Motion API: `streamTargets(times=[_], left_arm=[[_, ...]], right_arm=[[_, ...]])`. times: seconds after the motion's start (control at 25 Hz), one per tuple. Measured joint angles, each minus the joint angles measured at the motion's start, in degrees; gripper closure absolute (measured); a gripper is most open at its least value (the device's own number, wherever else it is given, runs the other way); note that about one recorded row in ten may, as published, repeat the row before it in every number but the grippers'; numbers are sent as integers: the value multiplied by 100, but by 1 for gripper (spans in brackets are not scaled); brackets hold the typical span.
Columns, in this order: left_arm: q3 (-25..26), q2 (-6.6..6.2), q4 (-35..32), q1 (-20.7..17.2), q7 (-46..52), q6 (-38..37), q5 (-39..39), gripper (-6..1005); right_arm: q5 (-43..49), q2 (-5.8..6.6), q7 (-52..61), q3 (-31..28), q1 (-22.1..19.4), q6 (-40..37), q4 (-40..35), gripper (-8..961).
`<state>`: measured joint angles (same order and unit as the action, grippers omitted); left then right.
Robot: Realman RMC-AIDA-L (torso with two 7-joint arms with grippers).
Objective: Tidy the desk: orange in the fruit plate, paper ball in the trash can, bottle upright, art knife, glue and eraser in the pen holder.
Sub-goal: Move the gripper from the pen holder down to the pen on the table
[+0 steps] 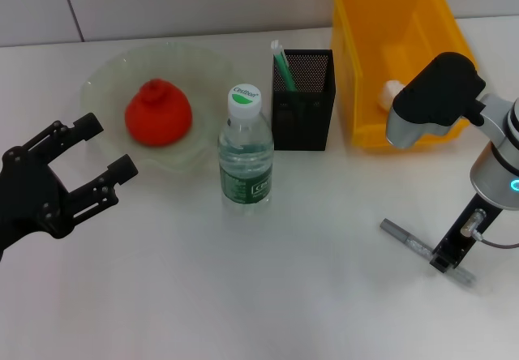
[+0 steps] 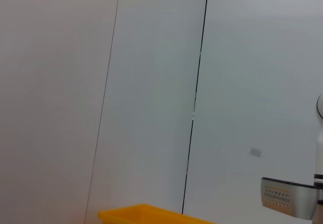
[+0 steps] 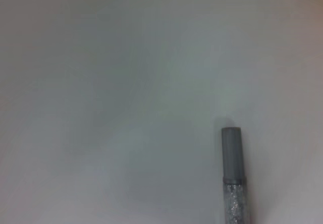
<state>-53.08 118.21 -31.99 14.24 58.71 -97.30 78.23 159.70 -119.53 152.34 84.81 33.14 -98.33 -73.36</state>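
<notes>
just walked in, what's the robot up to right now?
Desk tidy, nearly done. The orange sits in the fruit plate, the bottle stands upright, and a white lump lies in the trash can. The right gripper is down at the grey art knife on the table, in front of the trash can. The left gripper hovers open, idle.

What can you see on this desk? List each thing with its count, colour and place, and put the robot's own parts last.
orange: one, red-orange, in the fruit plate.
fruit plate: one, pale green, far left of the desk.
bottle: one, clear with green label, upright at centre.
pen holder: one, black mesh, right of the bottle, a green stick inside.
trash can: one, yellow, far right, something white inside.
art knife: one, grey, lying near right.
left gripper: black, jaws open, at the near left.
right gripper: black, down at the art knife.
</notes>
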Motion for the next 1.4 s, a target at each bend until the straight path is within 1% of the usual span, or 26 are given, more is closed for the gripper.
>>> streamTargets(times=[0.32,0.6,0.96,1.24,1.4], left_arm=[[0,0,-24,0,0,0,0,214],[64,8,-42,0,0,0,-3,214],[71,9,-44,6,0,-7,-10,214],[71,9,-44,6,0,-9,-10,215],[70,9,-39,10,0,-9,-10,215]], right_arm=[[3,0,25,66,6,6,-3,767],[6,0,35,87,38,0,-1,805],[15,8,41,284,64,1,38,859],[32,19,89,291,83,12,47,924],[78,23,88,280,78,-13,-50,937]])
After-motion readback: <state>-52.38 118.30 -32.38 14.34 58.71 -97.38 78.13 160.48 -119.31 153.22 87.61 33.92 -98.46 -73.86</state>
